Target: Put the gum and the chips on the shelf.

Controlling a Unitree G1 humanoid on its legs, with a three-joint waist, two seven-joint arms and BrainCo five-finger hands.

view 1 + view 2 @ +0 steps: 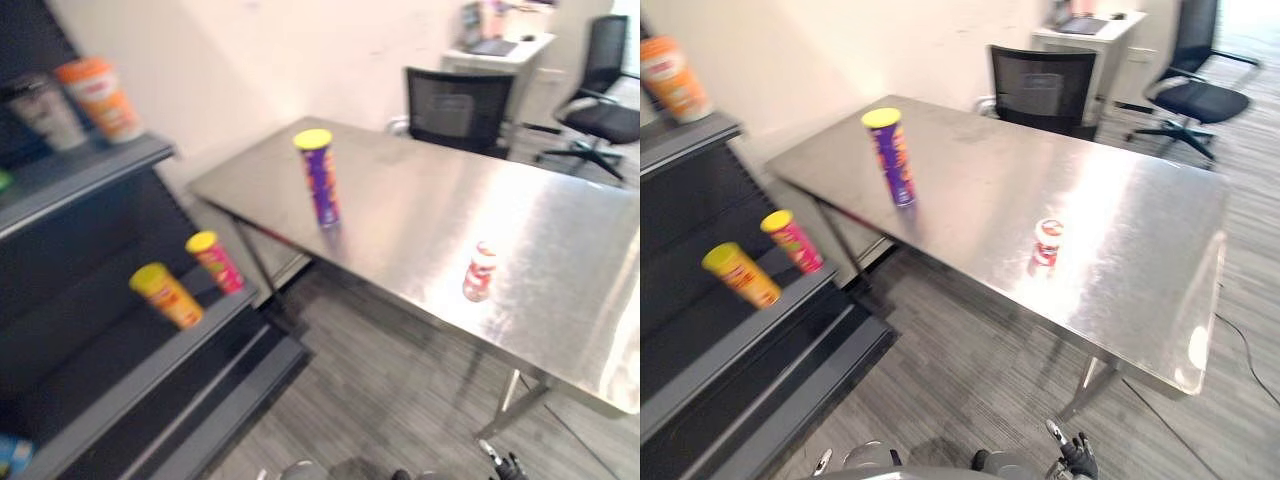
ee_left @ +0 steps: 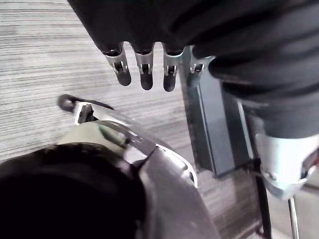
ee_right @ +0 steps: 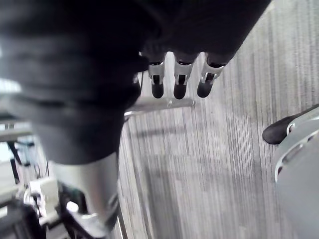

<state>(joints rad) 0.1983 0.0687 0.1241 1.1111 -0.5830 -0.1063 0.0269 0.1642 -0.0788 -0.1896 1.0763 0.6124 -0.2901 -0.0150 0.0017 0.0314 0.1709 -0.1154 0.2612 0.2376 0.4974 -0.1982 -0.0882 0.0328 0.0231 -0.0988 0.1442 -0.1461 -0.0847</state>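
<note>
A tall purple chips can (image 1: 320, 177) with a yellow lid stands upright near the far left part of the steel table (image 1: 560, 250). A small red and white gum bottle (image 1: 479, 272) stands closer to the table's front edge, to the right of the can. The dark shelf unit (image 1: 90, 170) is at the left. My left hand (image 2: 145, 74) hangs over the floor beside the shelf's base, fingers relaxed and holding nothing. My right hand (image 3: 179, 82) also hangs low over the grey floor, open and empty. Both hands are far below the table top.
A yellow can (image 1: 167, 295) and a pink can (image 1: 216, 262) stand on the shelf's middle board; an orange can (image 1: 100, 98) and a grey one (image 1: 45, 112) stand above. Black chairs (image 1: 458, 108) (image 1: 605, 85) stand behind the table. Its leg (image 1: 512, 405) is near my right.
</note>
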